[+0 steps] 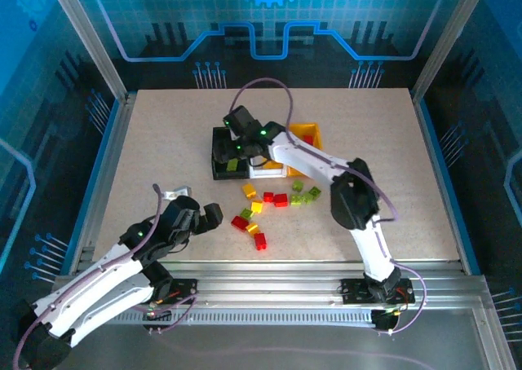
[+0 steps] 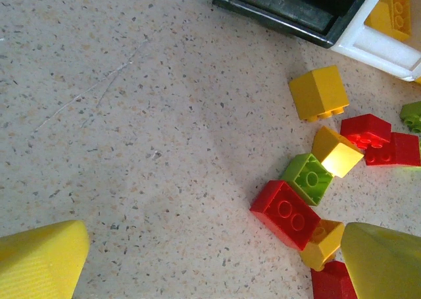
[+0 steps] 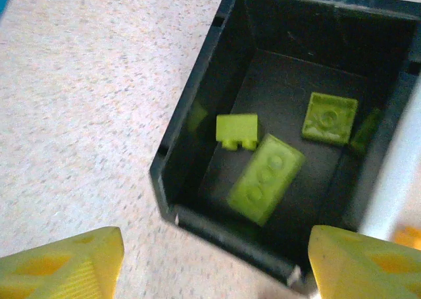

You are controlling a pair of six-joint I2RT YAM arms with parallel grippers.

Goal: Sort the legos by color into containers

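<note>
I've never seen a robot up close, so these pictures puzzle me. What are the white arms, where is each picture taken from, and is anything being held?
These are two robot arms bolted to a table, doing a colour-sorting job. The wide picture comes from a camera overhead. The other two come from wrist cameras, so the yellow wedges are each arm's own fingers. The right arm's fingers hover open over the black bin, which holds green bricks. The left arm's fingers are open too, near loose red, yellow and green bricks on the table. Neither holds anything.
</note>
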